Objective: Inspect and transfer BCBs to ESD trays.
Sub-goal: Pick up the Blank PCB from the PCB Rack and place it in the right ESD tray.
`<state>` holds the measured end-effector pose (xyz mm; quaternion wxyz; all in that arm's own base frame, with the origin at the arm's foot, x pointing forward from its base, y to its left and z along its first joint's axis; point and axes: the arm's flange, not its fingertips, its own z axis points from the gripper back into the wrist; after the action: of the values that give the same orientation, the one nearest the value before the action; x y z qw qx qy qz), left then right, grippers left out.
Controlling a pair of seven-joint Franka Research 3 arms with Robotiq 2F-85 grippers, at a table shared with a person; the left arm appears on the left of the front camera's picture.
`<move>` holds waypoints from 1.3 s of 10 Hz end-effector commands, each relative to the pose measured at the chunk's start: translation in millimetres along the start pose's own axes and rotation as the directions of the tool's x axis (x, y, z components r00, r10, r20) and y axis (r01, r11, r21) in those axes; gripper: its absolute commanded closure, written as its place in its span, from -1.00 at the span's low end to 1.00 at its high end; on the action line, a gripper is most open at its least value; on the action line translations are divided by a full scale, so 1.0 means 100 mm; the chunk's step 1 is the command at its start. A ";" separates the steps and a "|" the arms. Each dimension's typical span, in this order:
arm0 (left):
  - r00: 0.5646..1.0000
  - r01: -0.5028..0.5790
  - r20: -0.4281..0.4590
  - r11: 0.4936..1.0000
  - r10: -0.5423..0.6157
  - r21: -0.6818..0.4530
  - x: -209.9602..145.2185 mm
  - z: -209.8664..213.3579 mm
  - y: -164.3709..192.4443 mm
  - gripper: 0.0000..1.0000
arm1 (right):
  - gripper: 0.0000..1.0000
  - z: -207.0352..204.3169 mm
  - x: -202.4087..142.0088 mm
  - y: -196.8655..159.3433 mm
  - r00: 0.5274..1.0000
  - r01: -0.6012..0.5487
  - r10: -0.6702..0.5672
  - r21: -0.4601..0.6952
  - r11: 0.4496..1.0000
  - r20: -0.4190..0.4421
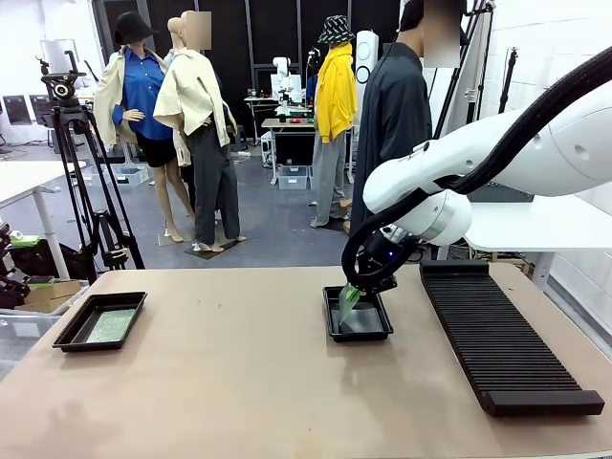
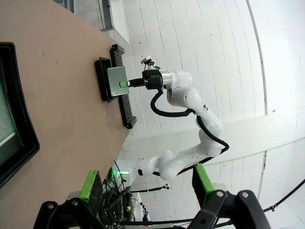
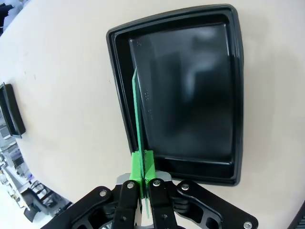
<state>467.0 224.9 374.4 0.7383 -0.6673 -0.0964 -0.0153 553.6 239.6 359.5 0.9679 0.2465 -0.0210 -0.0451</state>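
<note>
My right gripper [image 1: 356, 290] [image 3: 143, 160] is shut on the edge of a green BCB [image 3: 138, 114] [image 1: 347, 302], holding it tilted, almost on edge, over the middle black ESD tray [image 1: 358, 330] [image 3: 224, 47]. The board's far end reaches down into that tray near its one long wall. In the left wrist view the same BCB [image 2: 116, 81] shows flat-on above this tray [image 2: 101, 78]. A second ESD tray [image 1: 76, 330] [image 2: 21, 129] at the table's left holds another green BCB [image 1: 110, 325] [image 2: 5, 126]. My left gripper [image 2: 147, 183] is open, held level beside that left tray with nothing between its fingers.
A long black ribbed slotted rack [image 1: 497, 335] [image 2: 123, 102] lies on the table right of the middle tray. A mannequin in a dark top [image 1: 392, 124] stands behind the far edge. A camera tripod [image 1: 76, 182] stands off the table at far left.
</note>
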 end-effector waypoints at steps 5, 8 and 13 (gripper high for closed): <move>1.000 0.006 0.003 1.000 -0.006 -0.001 0.01 0.01 -0.02 -1.00 | 1.00 -0.06 0.08 0.00 1.000 -0.017 0.017 0.005 1.000 -0.001; 1.000 0.006 0.003 1.000 -0.006 -0.001 0.01 0.01 -0.02 -1.00 | 1.00 -0.06 0.08 0.00 1.000 -0.017 0.017 0.005 1.000 -0.001; 1.000 0.006 0.003 1.000 -0.006 -0.001 0.01 0.01 -0.02 -1.00 | 1.00 -0.12 0.13 -0.01 0.999 -0.038 0.038 -0.024 0.999 -0.005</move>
<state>467.0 224.9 374.3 0.7383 -0.6673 -0.0964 -0.0153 564.3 241.4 352.4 0.9682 0.2471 -0.0230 -0.0313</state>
